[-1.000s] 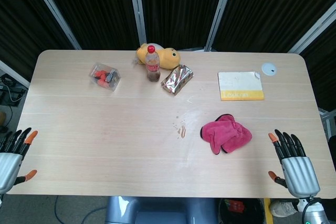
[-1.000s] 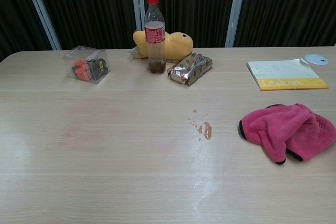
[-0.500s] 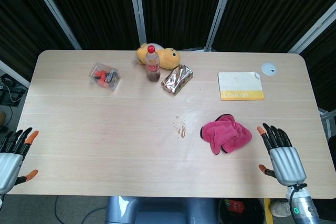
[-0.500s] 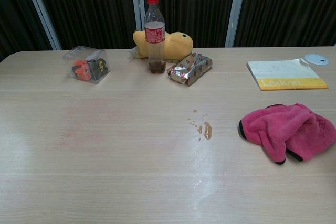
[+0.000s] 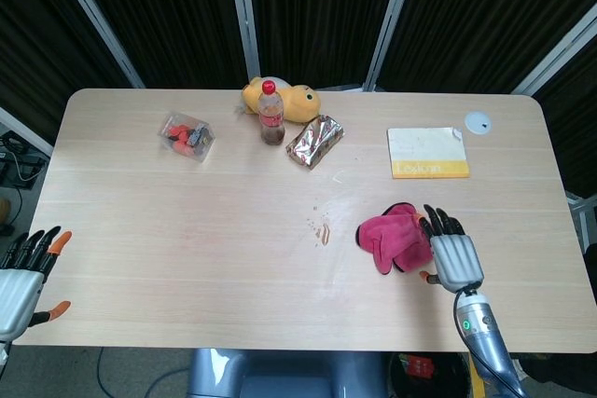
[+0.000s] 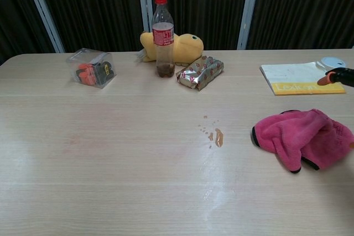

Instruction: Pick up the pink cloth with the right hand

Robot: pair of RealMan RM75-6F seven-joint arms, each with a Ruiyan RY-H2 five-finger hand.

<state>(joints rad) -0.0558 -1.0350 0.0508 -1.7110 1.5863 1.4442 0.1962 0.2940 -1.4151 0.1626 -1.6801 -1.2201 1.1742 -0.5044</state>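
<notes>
The pink cloth (image 5: 392,237) lies crumpled on the table right of centre, also seen in the chest view (image 6: 298,136). My right hand (image 5: 450,252) hovers over the cloth's right edge, fingers apart and stretched forward, holding nothing. In the chest view two orange fingertips (image 6: 326,79) of it show at the right border. My left hand (image 5: 20,277) hangs off the table's near left corner, fingers spread and empty.
A yellow-edged white book (image 5: 427,153) and a small white disc (image 5: 478,121) lie behind the cloth. A cola bottle (image 5: 270,113), yellow plush toy (image 5: 294,101), foil snack pack (image 5: 314,140) and clear box (image 5: 187,136) stand at the back. A small brown spill (image 5: 323,231) marks the middle.
My right hand has moved left and forward from the table's near right edge to over the cloth's right side. The left hand and the cloth have not moved.
</notes>
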